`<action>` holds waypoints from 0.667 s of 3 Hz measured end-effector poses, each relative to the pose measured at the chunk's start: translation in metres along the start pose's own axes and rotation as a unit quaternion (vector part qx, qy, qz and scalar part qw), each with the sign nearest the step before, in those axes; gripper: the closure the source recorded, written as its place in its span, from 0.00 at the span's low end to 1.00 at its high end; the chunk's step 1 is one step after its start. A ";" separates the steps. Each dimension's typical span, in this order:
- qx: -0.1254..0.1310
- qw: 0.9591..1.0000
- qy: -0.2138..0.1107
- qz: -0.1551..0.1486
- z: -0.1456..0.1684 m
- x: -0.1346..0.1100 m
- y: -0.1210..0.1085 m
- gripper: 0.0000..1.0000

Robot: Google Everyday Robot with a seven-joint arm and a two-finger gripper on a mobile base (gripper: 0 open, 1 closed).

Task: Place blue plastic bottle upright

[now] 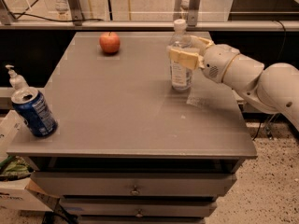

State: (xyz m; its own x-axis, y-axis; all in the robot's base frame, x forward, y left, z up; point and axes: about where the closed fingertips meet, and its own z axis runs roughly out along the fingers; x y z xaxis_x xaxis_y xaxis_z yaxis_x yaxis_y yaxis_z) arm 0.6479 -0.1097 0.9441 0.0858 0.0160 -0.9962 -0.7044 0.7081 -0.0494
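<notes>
Standing upright near the far right part of the counter (pixel 121 111), the blue plastic bottle (pixel 181 76) has its white cap on top and its base looks to be down on the surface. We see the gripper (pixel 182 49) around the upper half of the bottle, one cream finger across the front and the other behind, and we judge that it is letting go of the bottle. In our opinion the main part of the task is nearly done; what is left is to finish letting go and pull the arm away without tipping the bottle.

We cannot tell if the base rests fully on the counter or hangs slightly above it. The rear finger is partly hidden by the bottle, and the arm is cut off at the right edge. The apple (pixel 110 42) and the blue can (pixel 35 113) stand well apart from it.
</notes>
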 end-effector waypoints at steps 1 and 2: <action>0.014 1.000 0.005 0.014 -0.004 0.006 -0.007 0.60; 0.017 1.000 0.007 0.017 -0.004 0.007 -0.009 0.38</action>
State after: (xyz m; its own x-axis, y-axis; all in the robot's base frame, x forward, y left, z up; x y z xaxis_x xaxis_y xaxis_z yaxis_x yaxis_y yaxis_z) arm 0.6516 -0.1191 0.9370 0.0531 0.0308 -0.9981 -0.6818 0.7314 -0.0137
